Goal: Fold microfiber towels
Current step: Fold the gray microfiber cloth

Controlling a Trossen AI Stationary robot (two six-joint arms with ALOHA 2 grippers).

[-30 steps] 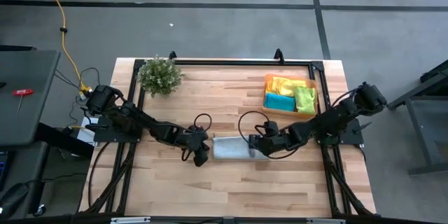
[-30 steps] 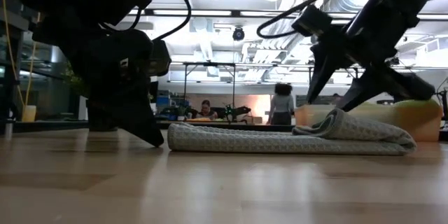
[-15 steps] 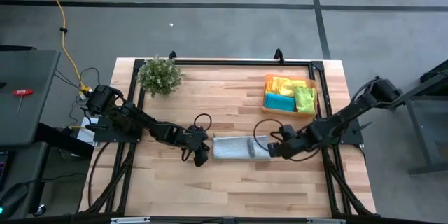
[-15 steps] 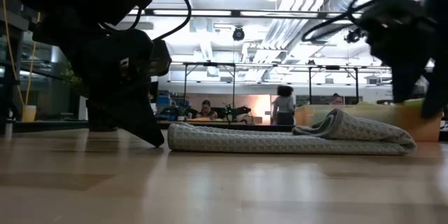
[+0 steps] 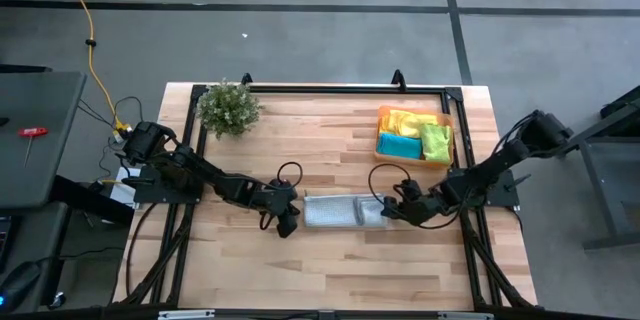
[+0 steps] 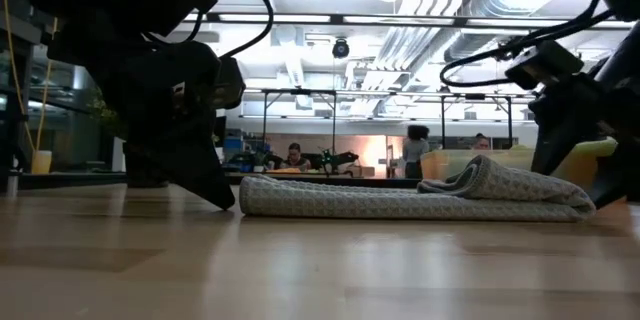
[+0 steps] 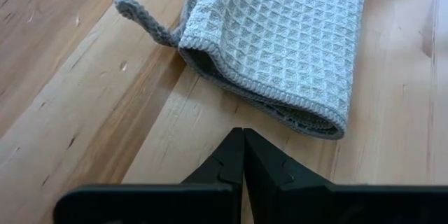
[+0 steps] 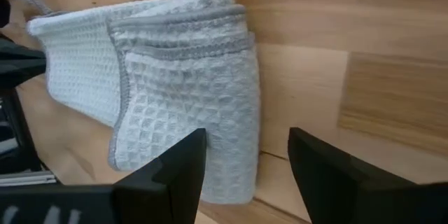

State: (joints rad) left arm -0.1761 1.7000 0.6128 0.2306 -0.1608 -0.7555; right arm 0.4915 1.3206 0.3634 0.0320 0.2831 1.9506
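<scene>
A pale grey towel (image 5: 343, 211) is lying folded near the table's (image 5: 330, 270) middle, its long axis running from 9 to 3 o'clock in the high view. A waffle weave, a stitched hem and a small corner loop (image 7: 143, 19) are being shown in the left wrist view. The left gripper (image 5: 287, 226) is resting just off the 9 o'clock end with its fingers pressed together, empty. The right gripper (image 5: 388, 212) is being held at the 3 o'clock end, fingers spread, gripping nothing. At 1 o'clock, yellow, teal and lime towels (image 5: 411, 135) are sitting in an orange tray (image 5: 381, 145). At 11 o'clock, a leafy plant (image 5: 228, 107) is standing.
</scene>
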